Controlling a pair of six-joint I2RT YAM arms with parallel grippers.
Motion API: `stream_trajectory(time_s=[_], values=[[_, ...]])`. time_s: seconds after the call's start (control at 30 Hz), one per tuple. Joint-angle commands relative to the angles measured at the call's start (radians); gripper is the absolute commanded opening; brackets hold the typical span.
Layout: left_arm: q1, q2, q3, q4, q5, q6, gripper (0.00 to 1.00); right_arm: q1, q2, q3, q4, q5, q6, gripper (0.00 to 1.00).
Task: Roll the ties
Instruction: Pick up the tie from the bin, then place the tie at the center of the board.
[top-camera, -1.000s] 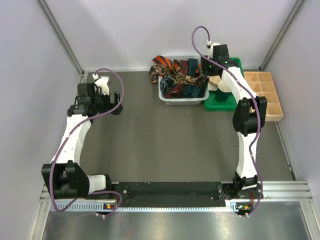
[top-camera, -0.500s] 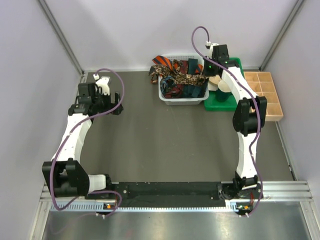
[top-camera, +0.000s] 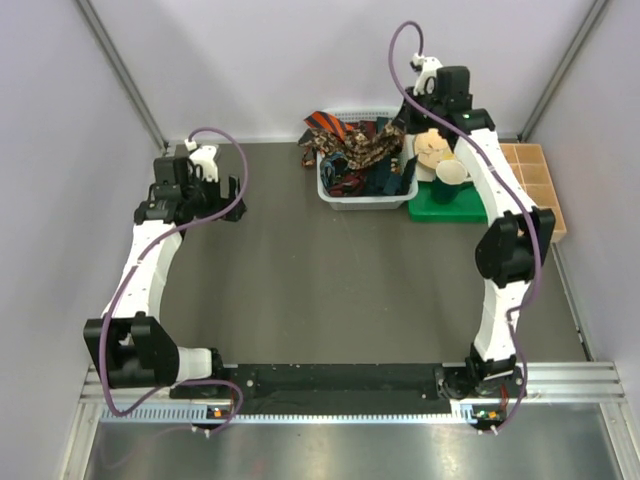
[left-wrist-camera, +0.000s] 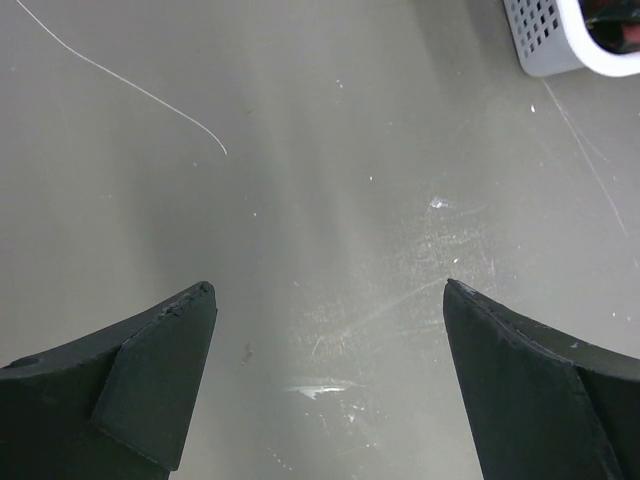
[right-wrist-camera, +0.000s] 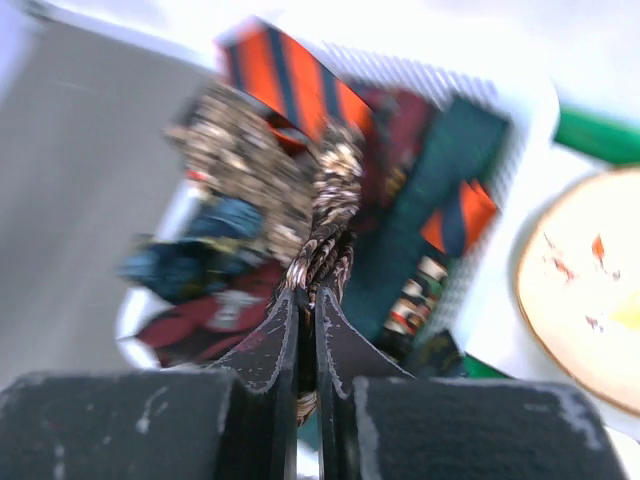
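Several ties (top-camera: 352, 165) lie tangled in the white mesh basket (top-camera: 365, 201) at the back of the table. My right gripper (top-camera: 405, 124) hangs above the basket, shut on the brown-black speckled tie (right-wrist-camera: 335, 195), which stretches taut from the pile up into my right gripper (right-wrist-camera: 308, 295). Under it lie an orange-black striped tie (right-wrist-camera: 300, 85), a dark teal tie (right-wrist-camera: 425, 185) and a dark red tie (right-wrist-camera: 205, 315). My left gripper (top-camera: 232, 200) stands wide open over bare table at the left. In the left wrist view the left gripper (left-wrist-camera: 330, 290) holds nothing, with the basket's corner (left-wrist-camera: 560, 40) at the top right.
A green tray (top-camera: 445, 207) with round beige objects (top-camera: 436, 150) sits right of the basket. A wooden compartment box (top-camera: 535, 185) stands at the far right. Side walls close in on both sides.
My right gripper has shut on the speckled tie and risen, drawing it up from the basket. The left arm has shifted slightly toward the back, still open.
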Motion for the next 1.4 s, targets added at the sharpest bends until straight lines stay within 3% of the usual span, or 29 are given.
stream_trajectory(time_s=[0.0, 0.43, 0.67, 0.83, 1.03, 1.23, 1.37], values=[[0.004, -0.03, 0.054, 0.003, 0.014, -0.008, 0.99, 0.028, -0.167, 0.017, 0.086, -0.149, 0.029, 0.0], [0.014, -0.05, 0.157, -0.053, 0.079, -0.08, 0.99, 0.069, -0.44, 0.051, 0.143, -0.404, 0.152, 0.0], [0.014, -0.073, 0.166, -0.058, 0.094, -0.071, 0.99, 0.068, -0.541, 0.019, 0.167, -0.683, 0.202, 0.0], [0.014, -0.099, 0.159, -0.047, 0.089, -0.04, 0.99, 0.068, -0.618, 0.009, -0.097, -0.738, -0.036, 0.0], [0.014, -0.135, 0.12, -0.03, 0.106, 0.024, 0.99, 0.068, -0.728, -0.029, -0.302, -0.725, -0.238, 0.0], [0.014, -0.195, 0.05, -0.043, 0.097, 0.141, 0.99, 0.083, -0.785, -0.274, -0.561, -0.774, -0.486, 0.0], [0.016, -0.238, -0.014, -0.098, 0.164, 0.248, 0.96, 0.198, -0.747, -0.38, -0.653, -0.728, -0.597, 0.0]])
